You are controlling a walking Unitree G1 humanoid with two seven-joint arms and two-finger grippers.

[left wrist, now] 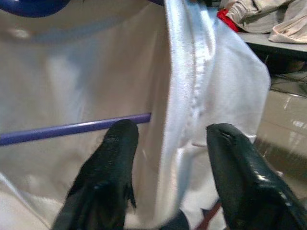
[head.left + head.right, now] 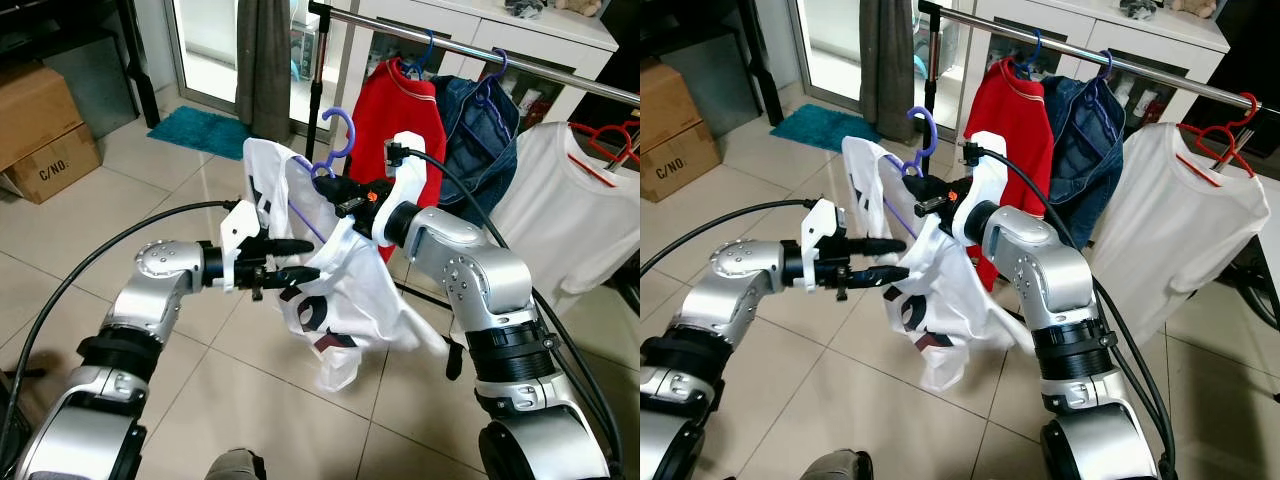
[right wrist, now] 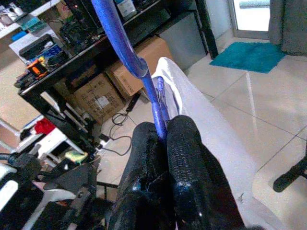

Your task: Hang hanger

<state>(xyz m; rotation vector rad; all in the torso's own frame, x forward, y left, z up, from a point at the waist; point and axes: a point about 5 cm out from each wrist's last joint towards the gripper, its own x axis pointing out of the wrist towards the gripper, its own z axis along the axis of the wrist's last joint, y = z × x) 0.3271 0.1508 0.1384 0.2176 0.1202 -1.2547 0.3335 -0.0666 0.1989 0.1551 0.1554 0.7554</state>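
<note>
Clothes rail runs across ahead w/ red top, denim jacket & white tee hung on it. In front of it, below the rail, my white shirt droops from the purple hanger. My right claw is clamped tight on hanger's neck. My left claw is spread wide, fingers either side of a shirt fold, near the hanger's bar.
</note>
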